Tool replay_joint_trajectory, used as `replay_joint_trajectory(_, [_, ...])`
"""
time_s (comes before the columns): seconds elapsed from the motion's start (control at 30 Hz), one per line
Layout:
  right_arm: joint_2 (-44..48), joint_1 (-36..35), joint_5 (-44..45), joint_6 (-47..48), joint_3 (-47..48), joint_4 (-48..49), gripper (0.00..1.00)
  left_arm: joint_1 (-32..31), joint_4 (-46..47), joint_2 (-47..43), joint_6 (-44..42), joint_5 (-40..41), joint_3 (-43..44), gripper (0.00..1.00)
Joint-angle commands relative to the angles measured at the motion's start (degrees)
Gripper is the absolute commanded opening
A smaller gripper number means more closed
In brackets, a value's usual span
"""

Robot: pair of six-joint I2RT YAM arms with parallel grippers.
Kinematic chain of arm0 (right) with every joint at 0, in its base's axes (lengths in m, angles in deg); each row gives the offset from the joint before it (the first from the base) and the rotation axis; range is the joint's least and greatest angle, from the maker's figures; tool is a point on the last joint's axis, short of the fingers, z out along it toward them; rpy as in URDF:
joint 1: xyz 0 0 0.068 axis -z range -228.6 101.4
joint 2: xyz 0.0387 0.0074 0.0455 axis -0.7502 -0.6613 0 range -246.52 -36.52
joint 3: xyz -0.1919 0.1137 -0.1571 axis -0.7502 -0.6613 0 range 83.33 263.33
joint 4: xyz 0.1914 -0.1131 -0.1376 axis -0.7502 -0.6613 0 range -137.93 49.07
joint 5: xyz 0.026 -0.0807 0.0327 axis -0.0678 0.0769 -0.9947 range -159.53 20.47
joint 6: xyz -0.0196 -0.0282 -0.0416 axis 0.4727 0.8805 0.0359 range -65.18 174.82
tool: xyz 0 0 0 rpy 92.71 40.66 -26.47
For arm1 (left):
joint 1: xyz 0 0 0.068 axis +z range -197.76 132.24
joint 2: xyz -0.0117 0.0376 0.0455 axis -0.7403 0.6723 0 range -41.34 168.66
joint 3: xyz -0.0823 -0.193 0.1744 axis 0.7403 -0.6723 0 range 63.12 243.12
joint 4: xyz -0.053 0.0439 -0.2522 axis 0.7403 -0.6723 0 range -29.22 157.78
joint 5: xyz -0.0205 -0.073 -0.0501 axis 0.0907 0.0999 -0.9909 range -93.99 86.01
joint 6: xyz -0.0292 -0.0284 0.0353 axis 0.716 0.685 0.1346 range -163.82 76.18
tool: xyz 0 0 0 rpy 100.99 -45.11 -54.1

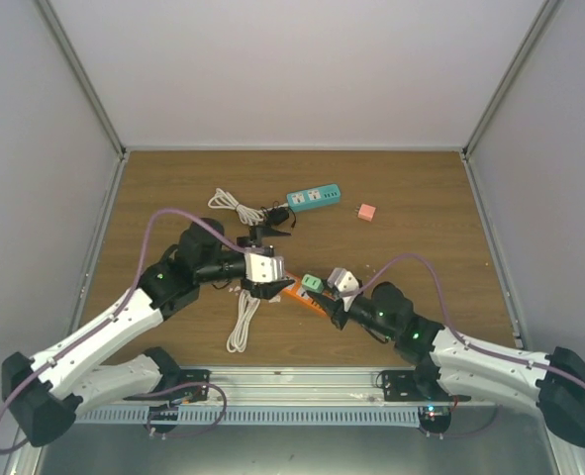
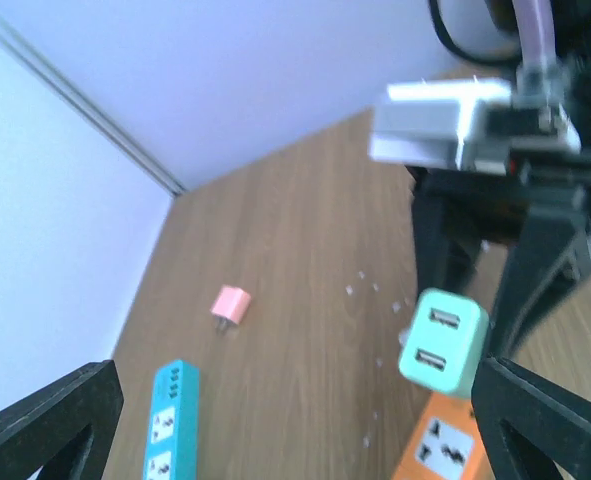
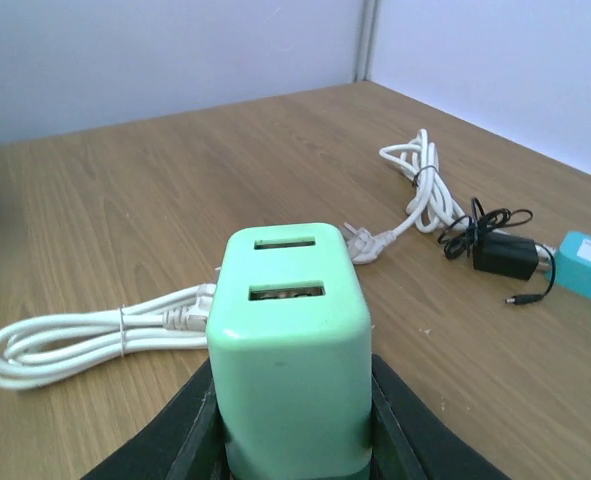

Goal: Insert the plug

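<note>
My right fingers clamp the mint-green two-port plastic plug by its sides, well above the orange power strip. My left fingers are spread wide, clear of the plug.

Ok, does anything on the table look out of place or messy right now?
Only one small thing: a few white specks lie scattered on the bare wood beside the orange power strip, like crumbs or debris. Nothing looks spilled, broken or knocked over.
</note>
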Motion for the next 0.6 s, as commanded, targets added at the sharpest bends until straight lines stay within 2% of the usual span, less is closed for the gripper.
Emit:
replay_joint_trajectory(0.0, [0.52, 1.01, 2.06, -9.13, -2.96, 9.23, 0.01, 2.05, 17.69, -1.57, 17.06, -4.32, -2.27, 0.99])
replay_joint_trajectory(0.1, [-1.75, 2.29, 2.07, -12.70, -4.43, 13.72, 0.00, 2.32, 22.55, 1.36, 25.87, -3.68, -2.56, 0.99])
replay_joint_trajectory(0.17, [-4.93, 3.27, 1.79, -13.90, -4.35, 15.73, 0.00, 2.36, 29.81, 2.26, 31.99, -0.14, -5.32, 0.99])
replay_joint_trajectory(0.23, [-7.64, 4.70, 1.44, -15.29, -3.96, 17.64, 0.01, 2.85, 36.88, 1.84, 36.63, 3.87, -8.49, 0.99])
replay_joint_trajectory(0.33, [-11.76, 6.32, 0.80, -17.84, -4.07, 21.58, 0.01, 5.37, 41.49, 0.23, 43.11, 6.06, -11.78, 0.99])
replay_joint_trajectory(0.57, [-23.86, 6.67, 1.14, -19.94, -0.79, 25.88, 0.00, 7.06, 40.45, -0.56, 44.38, 9.20, -14.03, 0.99])
